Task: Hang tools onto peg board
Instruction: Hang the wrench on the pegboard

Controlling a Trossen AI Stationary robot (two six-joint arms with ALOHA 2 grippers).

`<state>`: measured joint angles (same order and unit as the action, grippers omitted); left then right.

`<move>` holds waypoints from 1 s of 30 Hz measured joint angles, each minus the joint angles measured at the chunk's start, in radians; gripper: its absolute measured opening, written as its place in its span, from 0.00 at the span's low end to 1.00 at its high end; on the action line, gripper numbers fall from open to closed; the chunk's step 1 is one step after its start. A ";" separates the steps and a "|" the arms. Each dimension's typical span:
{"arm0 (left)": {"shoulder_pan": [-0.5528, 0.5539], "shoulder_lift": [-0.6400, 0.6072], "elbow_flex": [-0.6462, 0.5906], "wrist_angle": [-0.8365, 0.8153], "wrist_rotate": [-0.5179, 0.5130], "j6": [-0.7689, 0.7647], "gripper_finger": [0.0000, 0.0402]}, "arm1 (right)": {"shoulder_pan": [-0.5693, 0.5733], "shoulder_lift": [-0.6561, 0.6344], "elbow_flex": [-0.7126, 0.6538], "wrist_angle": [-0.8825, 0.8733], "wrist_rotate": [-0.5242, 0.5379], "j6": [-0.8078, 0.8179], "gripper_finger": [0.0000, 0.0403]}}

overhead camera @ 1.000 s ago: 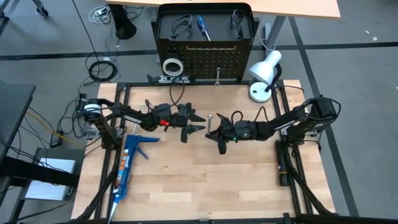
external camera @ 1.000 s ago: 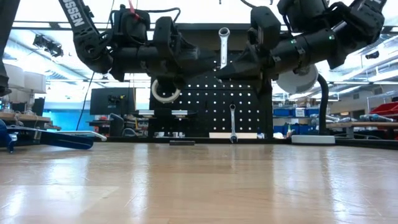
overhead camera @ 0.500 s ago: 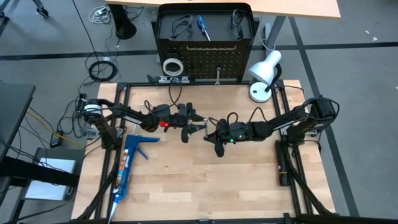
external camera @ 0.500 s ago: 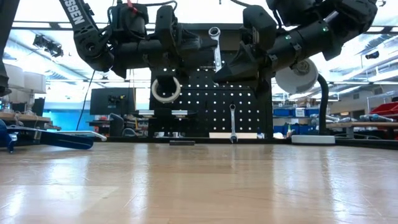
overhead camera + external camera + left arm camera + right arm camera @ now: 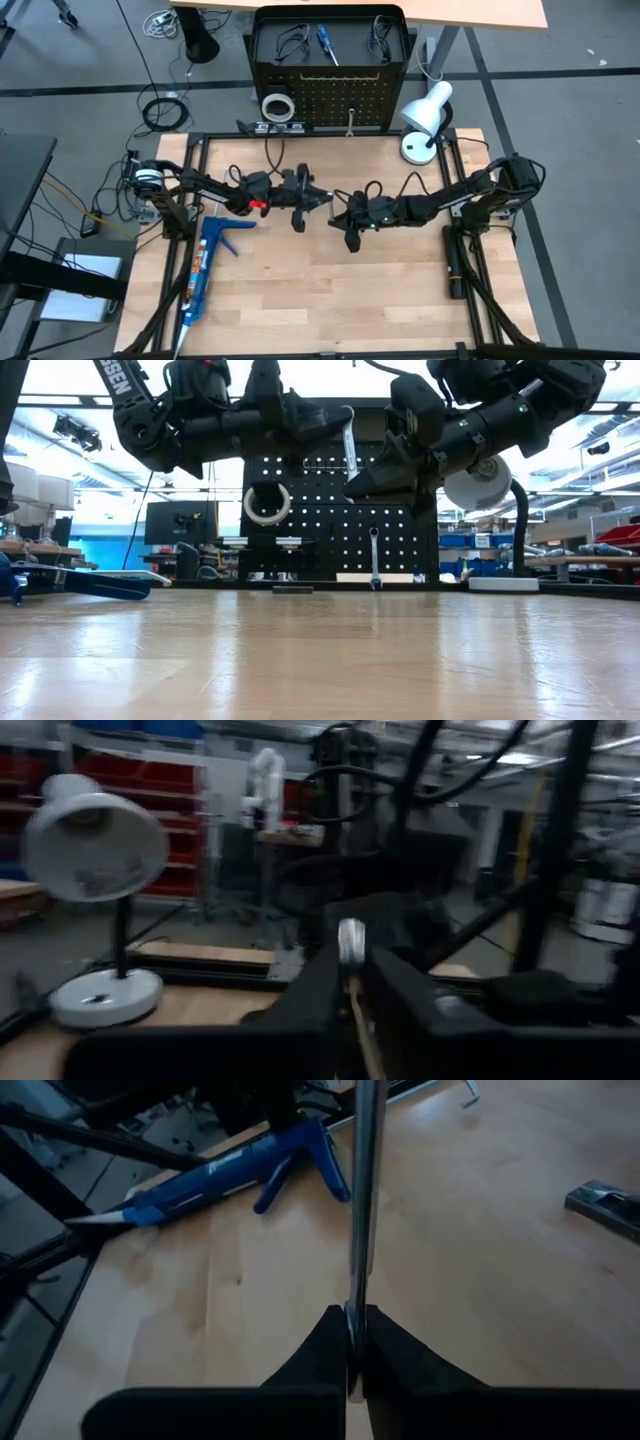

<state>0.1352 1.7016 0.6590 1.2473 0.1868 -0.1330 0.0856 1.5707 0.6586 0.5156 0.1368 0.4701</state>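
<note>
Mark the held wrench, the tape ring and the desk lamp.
held wrench (image 5: pixel 362 1200): right wrist view, middle of its silver shaft.
tape ring (image 5: pixel 277 105): high view, its white rim, on the peg board.
desk lamp (image 5: pixel 95 845): left wrist view, its white shade.

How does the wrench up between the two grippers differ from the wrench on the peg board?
The held wrench is in the air above mid-table, clamped by the right gripper, left gripper at its other end; the hung wrench hangs on the peg board. Held wrench tilts; hung wrench is plumb. Both are silver.
</note>
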 joint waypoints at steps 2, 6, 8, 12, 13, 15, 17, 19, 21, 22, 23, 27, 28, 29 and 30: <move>-0.001 0.000 0.000 0.006 0.017 -0.002 0.04 | 0.001 0.000 0.000 0.001 0.004 -0.007 0.07; 0.000 0.000 0.000 0.005 0.008 -0.002 0.04 | 0.009 0.000 0.000 0.007 0.040 -0.046 0.17; 0.000 0.000 -0.006 0.009 0.004 -0.002 0.04 | 0.018 -0.003 0.000 0.008 0.071 -0.053 0.23; 0.000 0.000 -0.044 0.085 -0.032 -0.003 0.03 | 0.044 -0.005 0.000 0.028 0.135 -0.108 0.32; 0.000 0.000 -0.059 0.125 -0.042 -0.006 0.03 | 0.052 -0.005 0.000 0.040 0.158 -0.126 0.33; 0.000 0.000 -0.088 0.201 -0.065 -0.010 0.03 | 0.071 -0.005 0.000 0.078 0.215 -0.165 0.35; 0.000 0.000 -0.115 0.264 -0.078 -0.009 0.03 | 0.088 -0.005 -0.014 0.154 0.268 -0.210 0.36; 0.000 0.000 -0.134 0.303 -0.089 -0.008 0.03 | 0.098 -0.005 -0.041 0.261 0.310 -0.245 0.36; 0.000 0.000 -0.140 0.306 -0.101 0.000 0.03 | 0.103 -0.006 -0.078 0.353 0.320 -0.261 0.36; 0.000 0.000 -0.140 0.306 -0.108 0.004 0.03 | 0.103 -0.006 -0.097 0.385 0.320 -0.261 0.36; 0.000 0.000 -0.139 0.308 -0.111 0.004 0.03 | 0.103 -0.006 -0.112 0.413 0.320 -0.261 0.36; -0.016 0.000 -0.126 0.311 -0.114 0.030 0.03 | 0.103 0.002 -0.142 0.496 0.319 -0.257 0.36; -0.024 0.000 -0.122 0.312 -0.113 0.040 0.03 | 0.102 0.010 -0.143 0.501 0.318 -0.257 0.36; -0.031 0.000 -0.117 0.312 -0.112 0.048 0.03 | 0.102 0.017 -0.143 0.505 0.318 -0.257 0.36; -0.038 0.000 -0.112 0.313 -0.111 0.050 0.03 | 0.103 0.028 -0.142 0.510 0.317 -0.257 0.36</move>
<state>0.0975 1.7016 0.5470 1.5605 0.0760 -0.0825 0.1883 1.5986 0.5163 1.0259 0.4541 0.2131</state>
